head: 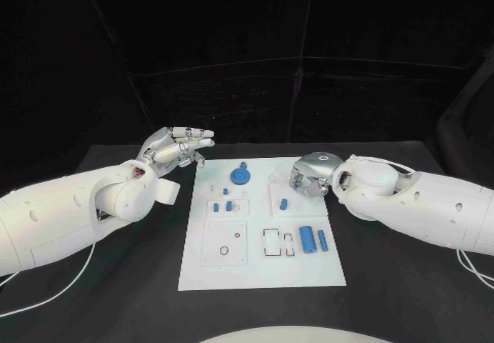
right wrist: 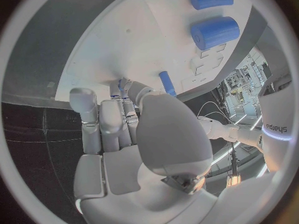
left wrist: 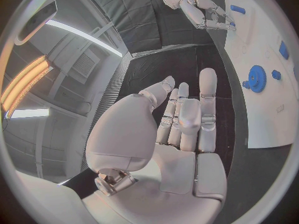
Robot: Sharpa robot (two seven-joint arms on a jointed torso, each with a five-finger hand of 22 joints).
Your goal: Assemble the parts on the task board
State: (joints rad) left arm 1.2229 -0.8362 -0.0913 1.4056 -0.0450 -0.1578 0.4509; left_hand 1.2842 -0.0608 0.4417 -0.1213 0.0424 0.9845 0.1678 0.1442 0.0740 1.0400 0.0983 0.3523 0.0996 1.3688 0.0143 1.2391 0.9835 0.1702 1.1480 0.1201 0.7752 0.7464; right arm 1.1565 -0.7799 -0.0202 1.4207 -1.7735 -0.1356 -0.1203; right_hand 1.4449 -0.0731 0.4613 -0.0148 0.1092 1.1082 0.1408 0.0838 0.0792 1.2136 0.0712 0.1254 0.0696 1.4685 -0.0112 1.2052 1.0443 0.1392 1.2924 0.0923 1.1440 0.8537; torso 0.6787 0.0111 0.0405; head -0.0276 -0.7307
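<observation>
The white task board (head: 263, 268) lies mid-table. On it are a blue gear (head: 241, 175), small blue pieces (head: 223, 206), a blue peg (head: 283, 204), a thick blue cylinder (head: 305, 239) and a thin rod (head: 322, 241). My left hand (head: 177, 148) hangs raised beyond the board's far left corner, fingers apart and holding nothing; its wrist view shows the gear (left wrist: 256, 78). My right hand (head: 311, 175) is over the board's far right part, fingers pointing down. In its wrist view the thumb and a finger are closing around a small blue part (right wrist: 119, 83) near the peg (right wrist: 167, 82).
Black table (head: 412, 286) surrounds the board on all sides. Recessed slots (head: 225, 243) and rectangular cut-outs (head: 273, 243) mark the board's near half. Both forearms flank the board, the left (head: 72, 214) and the right (head: 432, 204).
</observation>
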